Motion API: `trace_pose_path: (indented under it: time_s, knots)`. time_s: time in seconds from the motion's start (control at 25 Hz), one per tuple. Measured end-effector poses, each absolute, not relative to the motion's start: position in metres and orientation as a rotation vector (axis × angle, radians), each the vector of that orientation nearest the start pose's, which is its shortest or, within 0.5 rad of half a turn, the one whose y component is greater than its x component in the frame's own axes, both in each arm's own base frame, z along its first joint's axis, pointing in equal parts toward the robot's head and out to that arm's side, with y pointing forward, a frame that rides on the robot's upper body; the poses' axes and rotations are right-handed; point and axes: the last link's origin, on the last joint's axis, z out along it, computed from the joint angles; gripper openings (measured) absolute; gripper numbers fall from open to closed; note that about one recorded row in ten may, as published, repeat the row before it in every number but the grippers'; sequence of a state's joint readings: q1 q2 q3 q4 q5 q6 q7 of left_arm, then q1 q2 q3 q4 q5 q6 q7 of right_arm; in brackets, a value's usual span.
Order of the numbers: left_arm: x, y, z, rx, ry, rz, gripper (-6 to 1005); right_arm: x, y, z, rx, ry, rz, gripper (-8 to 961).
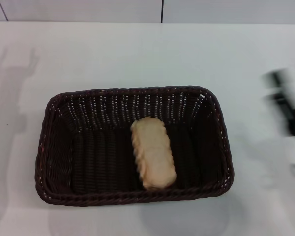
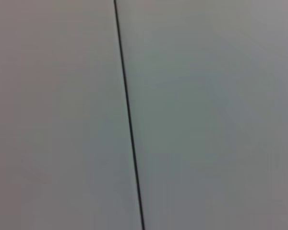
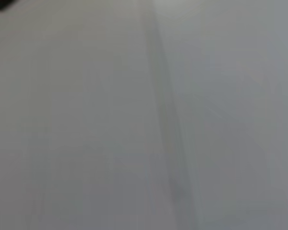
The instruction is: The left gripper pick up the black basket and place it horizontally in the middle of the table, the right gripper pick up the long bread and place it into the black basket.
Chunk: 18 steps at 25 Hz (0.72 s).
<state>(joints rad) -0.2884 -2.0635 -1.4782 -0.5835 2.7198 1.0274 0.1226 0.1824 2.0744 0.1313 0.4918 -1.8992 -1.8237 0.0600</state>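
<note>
The black basket [image 1: 54, 147] sits lengthwise across the middle of the white table [image 1: 137, 54] in the head view. The long bread [image 1: 153, 152] lies inside it, right of centre, with its plain pale beige side up and its long axis running front to back. My right gripper [image 1: 291, 110] shows only as a blurred black and silver shape at the table's right edge, apart from the basket. My left gripper is out of view. Neither wrist view shows the basket or the bread.
A pale wall with a dark vertical seam [image 1: 162, 11] runs behind the table's far edge. The left wrist view shows a plain pale surface with a dark seam line [image 2: 128, 115]. The right wrist view shows a plain grey surface.
</note>
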Motion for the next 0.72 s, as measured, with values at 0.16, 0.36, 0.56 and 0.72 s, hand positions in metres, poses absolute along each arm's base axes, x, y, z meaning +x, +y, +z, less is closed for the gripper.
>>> trace_pose_path:
  time_s: [0.16, 0.36, 0.56, 0.72]
  knots:
    - [-0.311, 0.35, 0.061, -1.324, -0.319, -0.636, 791, 0.307, 0.17, 0.007, -1.15, 0.396, 1.09, 832]
    - [-0.32, 0.342, 0.061, -1.32, -0.334, -0.616, 792, 0.339, 0.147, 0.028, -0.966, 0.413, 0.92, 832]
    - [-0.338, 0.328, 0.06, -1.304, -0.377, -0.566, 792, 0.361, 0.129, 0.04, -0.831, 0.447, 0.792, 832]
    - [-0.358, 0.314, 0.063, -1.251, -0.436, -0.527, 793, 0.368, 0.119, 0.042, -0.777, 0.468, 0.74, 833]
